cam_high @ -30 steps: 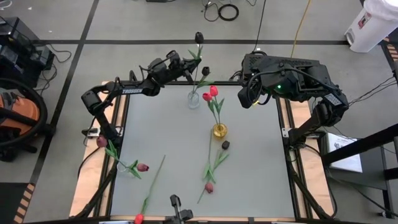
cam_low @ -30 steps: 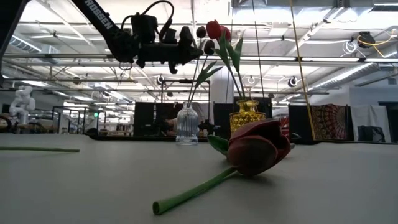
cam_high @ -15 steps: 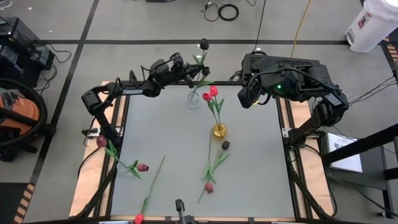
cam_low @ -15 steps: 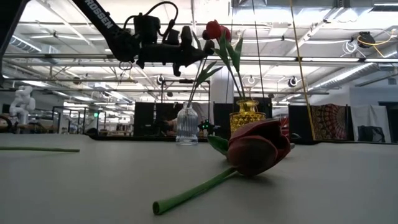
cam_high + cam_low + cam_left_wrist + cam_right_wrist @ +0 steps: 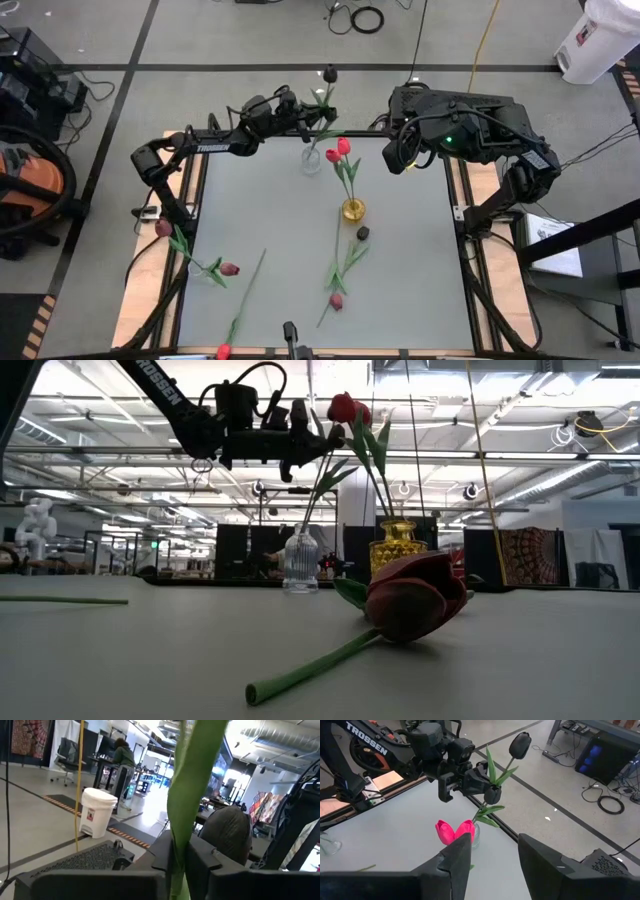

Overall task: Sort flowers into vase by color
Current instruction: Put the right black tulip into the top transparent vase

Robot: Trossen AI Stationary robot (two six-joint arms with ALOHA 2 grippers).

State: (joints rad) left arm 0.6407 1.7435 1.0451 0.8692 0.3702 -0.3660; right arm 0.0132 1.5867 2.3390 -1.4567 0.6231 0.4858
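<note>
A clear glass vase (image 5: 312, 160) stands near the table's far edge and holds dark flowers. One has its head (image 5: 520, 744) high up. A second dark head (image 5: 492, 795) sits just beside my left gripper (image 5: 487, 782). That gripper hovers above the clear vase and is shut on the tall dark flower's stem. A yellow vase (image 5: 353, 210) at mid-table holds red-pink tulips (image 5: 340, 150). My right gripper (image 5: 492, 865) hangs open and raised at the far right, with nothing between its fingers. My left gripper pinches the tall dark flower's green stem and leaf (image 5: 181, 845) between its two fingers, some way below the head. The fingers come in about level from the table's left and lie across the stem. The flower stands tilted, its lower end in the clear vase.
Loose flowers lie on the table: a maroon tulip (image 5: 336, 300) near the front, seen close in the low view (image 5: 410, 595), a dark head (image 5: 363, 232) beside the yellow vase, and tulips at the left edge (image 5: 228, 268) and front edge (image 5: 222, 350).
My left gripper has stayed above the clear vase and turned a little. The held dark flower has tipped. Its head has swung toward the table's right and slightly nearer, while its lower end has stayed in the vase.
</note>
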